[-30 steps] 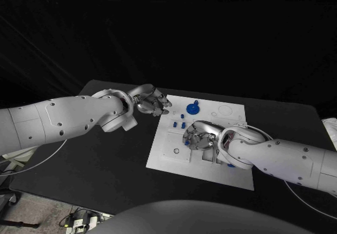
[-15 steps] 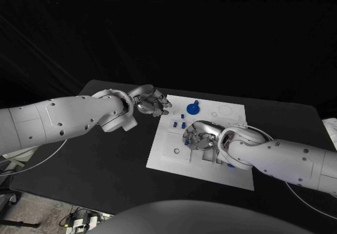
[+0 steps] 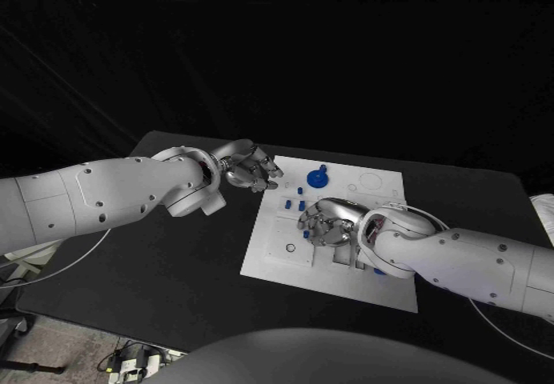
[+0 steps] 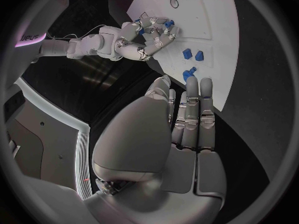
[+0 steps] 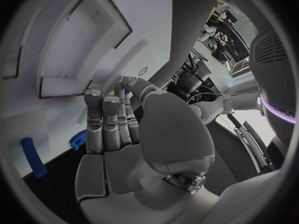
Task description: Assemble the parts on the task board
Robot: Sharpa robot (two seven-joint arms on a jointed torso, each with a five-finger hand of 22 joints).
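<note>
1. The task board point(image 3: 295, 260) is a white rectangular plate lying flat in the middle of the black table point(image 3: 162, 272), with thin outlined shapes and small round holes marked on its face.
2. A large blue round part point(image 3: 318, 174) with a knob sits near the board's far edge; small blue parts point(image 3: 299, 192) stand in a cluster just below it, between the two hands.
3. In the right wrist view a blue rod point(image 5: 32, 157) and a blue ribbed disc point(image 5: 76, 139) lie near the board's edge.
4. The right hand point(image 3: 328, 222) hovers low over the board's centre, fingers curled inward; something blue shows at its fingertips, but I cannot tell whether it is held.
5. The left hand point(image 3: 248, 166) hangs over the table just beside the board's far left corner, fingers loosely bent and apart, holding nothing.
6. In the left wrist view the left hand's fingers point(image 4: 192, 115) are extended side by side toward the small blue parts.
</note>
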